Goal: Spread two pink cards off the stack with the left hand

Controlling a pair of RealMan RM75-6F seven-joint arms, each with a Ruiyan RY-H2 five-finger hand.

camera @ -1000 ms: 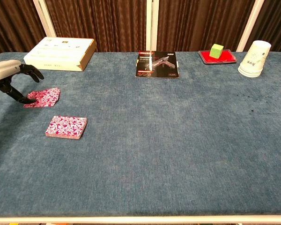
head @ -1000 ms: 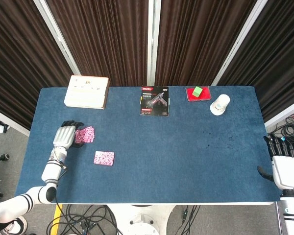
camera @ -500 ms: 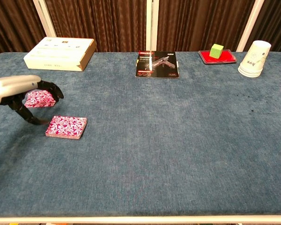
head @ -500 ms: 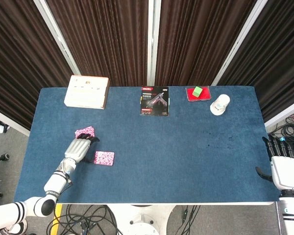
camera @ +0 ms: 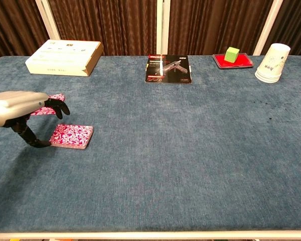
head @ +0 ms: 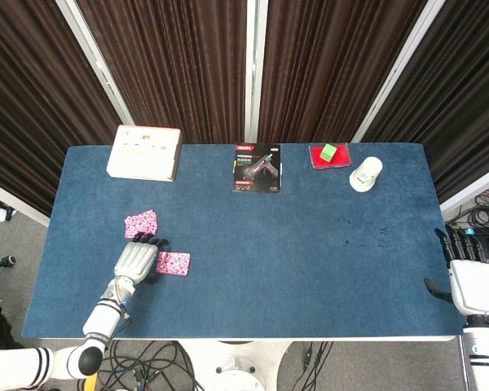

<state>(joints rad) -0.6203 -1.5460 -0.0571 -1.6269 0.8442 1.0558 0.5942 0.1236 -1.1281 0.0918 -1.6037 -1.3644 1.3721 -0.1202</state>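
Pink stack (camera: 71, 136) lies just beyond the left hand's (head: 135, 262) fingers (camera: 57, 106), which arch apart, holding nothing, poised to slide a top card; overlapping spread cards sit farther off.

A lab test booth: dark curtains (head: 179, 65) enclose a blue-clothed table (head: 310, 269).
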